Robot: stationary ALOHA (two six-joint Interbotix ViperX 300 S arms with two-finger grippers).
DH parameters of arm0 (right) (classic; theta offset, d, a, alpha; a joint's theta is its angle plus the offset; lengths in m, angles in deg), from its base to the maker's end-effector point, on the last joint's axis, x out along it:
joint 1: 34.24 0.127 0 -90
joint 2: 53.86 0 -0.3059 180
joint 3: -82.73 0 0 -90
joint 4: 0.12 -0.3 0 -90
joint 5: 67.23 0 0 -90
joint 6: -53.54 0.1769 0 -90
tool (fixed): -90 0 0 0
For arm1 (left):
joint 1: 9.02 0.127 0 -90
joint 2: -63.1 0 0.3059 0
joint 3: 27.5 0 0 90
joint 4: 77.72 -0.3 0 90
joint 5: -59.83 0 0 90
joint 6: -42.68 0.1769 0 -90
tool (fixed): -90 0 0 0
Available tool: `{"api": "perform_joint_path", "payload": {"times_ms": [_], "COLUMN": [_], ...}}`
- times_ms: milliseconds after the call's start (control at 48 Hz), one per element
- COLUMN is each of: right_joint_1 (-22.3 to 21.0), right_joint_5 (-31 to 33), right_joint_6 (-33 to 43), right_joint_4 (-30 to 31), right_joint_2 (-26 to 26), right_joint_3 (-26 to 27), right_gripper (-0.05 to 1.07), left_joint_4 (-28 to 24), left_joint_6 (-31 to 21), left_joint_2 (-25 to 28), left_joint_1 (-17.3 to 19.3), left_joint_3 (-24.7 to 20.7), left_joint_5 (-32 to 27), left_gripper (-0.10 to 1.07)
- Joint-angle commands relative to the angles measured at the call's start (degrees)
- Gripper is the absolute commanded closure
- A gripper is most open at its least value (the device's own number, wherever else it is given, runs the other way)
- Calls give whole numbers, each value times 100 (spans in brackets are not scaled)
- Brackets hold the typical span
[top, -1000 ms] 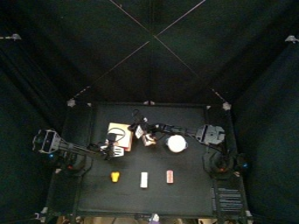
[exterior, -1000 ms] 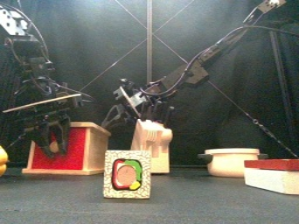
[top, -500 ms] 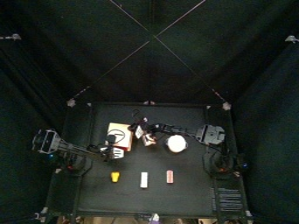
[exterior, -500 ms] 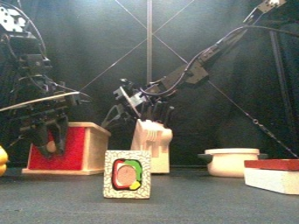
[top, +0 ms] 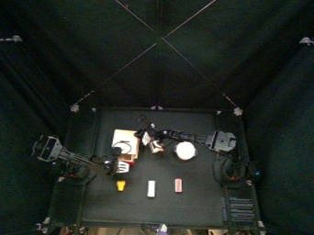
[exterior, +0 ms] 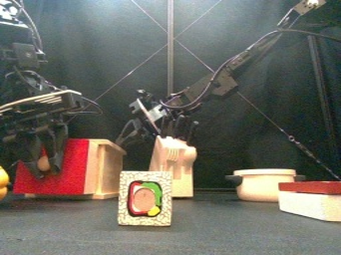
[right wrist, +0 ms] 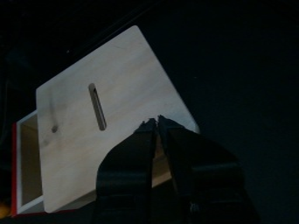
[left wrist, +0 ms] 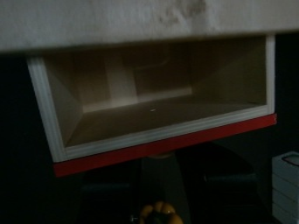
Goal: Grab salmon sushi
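left arm pulls the box's drawer open

while the salmon sushi (top: 181, 185) lies untouched in the front row of the desk (top: 203, 209), i read this step as pulling the drawer open by its knob. seen from above, the salmon sits at about five o'clock from the desk's centre, with a white piece (top: 151, 188) just beside it and a yellow piece (top: 121, 184) further toward seven o'clock. my left gripper (exterior: 40, 149) hangs near the red-and-wood box (exterior: 80, 169) at nine o'clock, jaws around the drawer's round knob as far as the front view shows. the right gripper (right wrist: 158, 131) rests over the back of the desk near a white holder (exterior: 173, 164); its jaws look nearly together, and i can't tell whether they pinch anything.

to grab the salmon later, i'd swing the left arm forward, clear of the box, and line the jaws across the short side of the salmon block. the white piece is close, so i'd come straight down rather than sweeping in sideways. the block is small and probably light; closing gently should keep it from skidding.
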Motion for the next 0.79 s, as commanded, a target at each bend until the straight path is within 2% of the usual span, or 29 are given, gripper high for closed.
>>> {"api": "perform_joint_path", "payload": {"times_ms": [0, 167, 583, 771], "right_joint_1": [-35, -35, -26, -18], "right_joint_5": [0, 0, -9, 0], "right_joint_6": [0, 0, -9, 0], "right_joint_4": [0, 0, 0, 0], "right_joint_2": [-97, -97, -97, -97], "right_joint_3": [18, 18, 26, 26], "right_gripper": [48, 48, 48, 48], "left_joint_4": [88, 237, 308, 299], "left_joint_6": [18, 18, 18, 18], "left_joint_2": [-88, -97, -88, -88], "left_joint_1": [-132, -316, -369, -369], "left_joint_3": [-141, -158, -185, -185], "left_joint_5": [0, 0, 26, 35], "left_gripper": [52, 52, 52, 48]}}
